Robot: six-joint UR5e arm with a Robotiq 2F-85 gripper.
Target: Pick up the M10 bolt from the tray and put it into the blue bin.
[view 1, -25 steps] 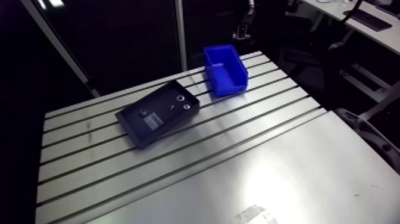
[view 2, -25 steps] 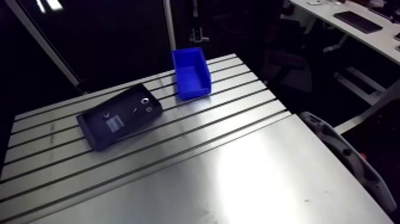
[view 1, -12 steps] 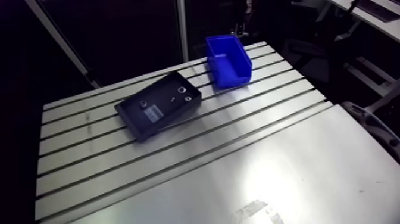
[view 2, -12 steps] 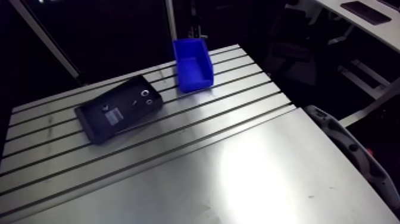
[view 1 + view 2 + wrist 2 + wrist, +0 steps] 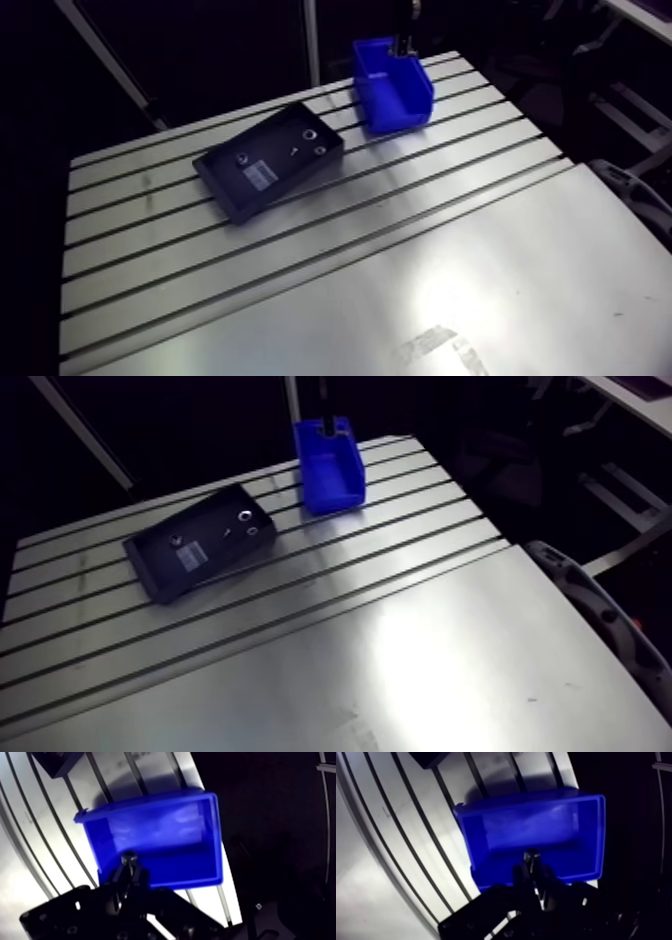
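While I hang over the blue bin point(image 5: 400, 108), my claw point(image 5: 532, 866) is clamped on the M10 bolt point(image 5: 128, 858). In the wrist view my two fingers point(image 5: 140, 877) stand close together with the bolt's grey metal pinched between them, its rounded end poking out past the tips. The bolt sits over the bin's open top, above the blue floor and close to one of its walls. Whether it is already below the rim I cannot tell. The bin's floor and inner walls show plainly under me, with a paler sheen across the far wall.

The bin stands on the slotted table point(image 5: 400, 250), near its far edge. The black tray point(image 5: 288, 189) lies flat on the same table, near the bin but not touching it, and turned at an angle to the slots. One of its corners shows in the wrist view just beyond the bin.

Inside the tray, toward the end nearest the bin, lie a bright ring point(image 5: 310, 131) and a second ring point(image 5: 320, 151), close to each other. A small piece point(image 5: 294, 152) lies just beside them. Toward the other end lies another small round part point(image 5: 240, 158). A white label point(image 5: 259, 176) sits on the tray floor between the two groups. Those parts are too small for me to tell what kind of hardware they are.
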